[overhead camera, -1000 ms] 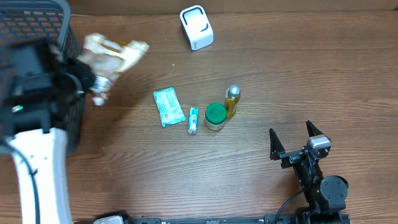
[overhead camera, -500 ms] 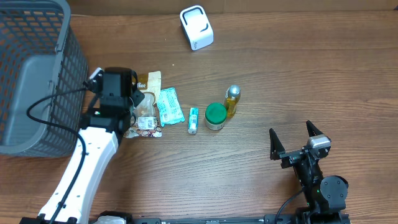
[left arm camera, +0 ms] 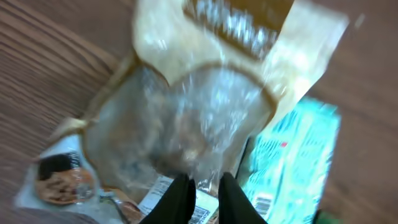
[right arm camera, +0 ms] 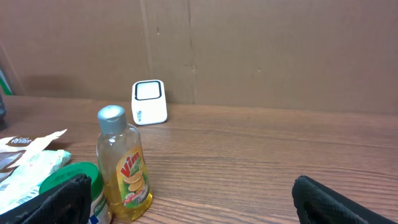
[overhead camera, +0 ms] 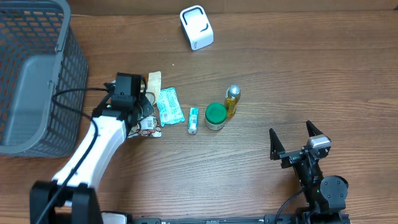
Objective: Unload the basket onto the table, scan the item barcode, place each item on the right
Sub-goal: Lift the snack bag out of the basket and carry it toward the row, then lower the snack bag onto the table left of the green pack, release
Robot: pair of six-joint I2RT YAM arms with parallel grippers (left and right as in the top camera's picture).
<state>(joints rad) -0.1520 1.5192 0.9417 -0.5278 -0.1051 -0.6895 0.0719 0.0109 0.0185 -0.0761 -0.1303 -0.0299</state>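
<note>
The left gripper [left arm camera: 204, 186] hangs over a clear, tan-edged plastic snack bag [left arm camera: 199, 112] lying on the wooden table [overhead camera: 280, 74] just beside a teal packet [left arm camera: 292, 155]. Its jaws are nearly together and empty. The right gripper [overhead camera: 291, 140] stands wide open and empty, well apart.

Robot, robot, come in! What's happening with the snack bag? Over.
Left fingers shut above snack bag. Bag low, beside teal packet. Right fingers open, idle. White scanner at far edge, nothing between.
</note>
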